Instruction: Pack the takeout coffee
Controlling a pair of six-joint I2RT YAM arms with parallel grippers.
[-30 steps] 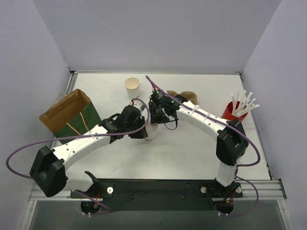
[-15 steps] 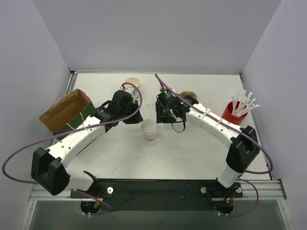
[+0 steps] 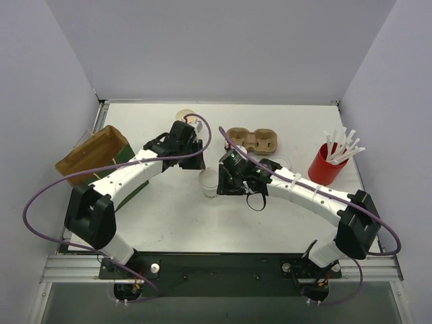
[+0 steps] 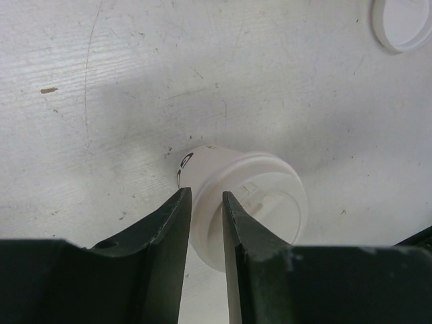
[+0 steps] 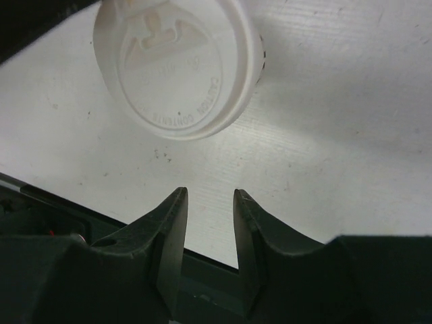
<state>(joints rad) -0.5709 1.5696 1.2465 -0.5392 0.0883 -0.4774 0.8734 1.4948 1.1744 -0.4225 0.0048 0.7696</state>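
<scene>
**Item: cup** (image 3: pixel 209 181). White, lid on, standing upright on the table (image 3: pixel 169 216) at centre of the top view. Long axis vertical. Not yet in the bag (image 3: pixel 94 156), which sits well apart at the left edge.

**Item: left pincer** (image 3: pixel 197 164). Just up-left of the cup, on the bag side. Fingers a little apart, with nothing between them.

**Item: right pincer** (image 3: pixel 223 182). Just beside the cup on its right. Fingers a little apart, also empty.

**Relation I steer by:** the cup lies between the two pincers. I judge the right one slightly nearer, but the left one better lined up.

**Left wrist view:** the cup shows just past the fingertips, a touch right of the gap. A loose lid (image 4: pixel 403 23) sits at upper right. I cannot tell whether a finger touches the cup wall.

**Right wrist view:** the lid face fills the upper left, off the line of the fingers, and bare table shows through the gap. The top view shows neither offset.
</scene>
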